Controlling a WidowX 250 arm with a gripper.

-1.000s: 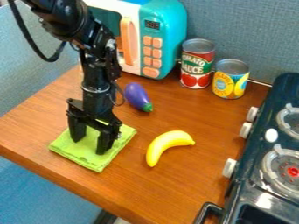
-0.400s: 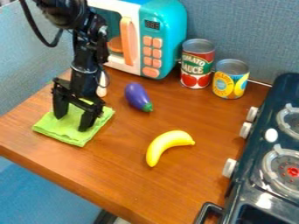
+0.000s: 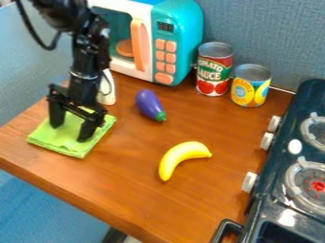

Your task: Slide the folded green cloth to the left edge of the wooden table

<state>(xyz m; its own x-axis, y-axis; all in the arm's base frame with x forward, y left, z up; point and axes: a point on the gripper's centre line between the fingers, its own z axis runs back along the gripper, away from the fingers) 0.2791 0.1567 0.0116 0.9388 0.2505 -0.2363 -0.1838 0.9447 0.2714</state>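
Camera view, jaws spread on green cloth [image 3: 57, 142], lettered red can [image 3: 215, 69], lettered yellow can [image 3: 251, 86], microwave [image 3: 183, 40] showing digits [image 3: 165, 27]

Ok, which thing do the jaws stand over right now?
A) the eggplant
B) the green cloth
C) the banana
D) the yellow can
B: the jaws stand apart with their tips at the green cloth, while the banana and the eggplant lie off to its side.
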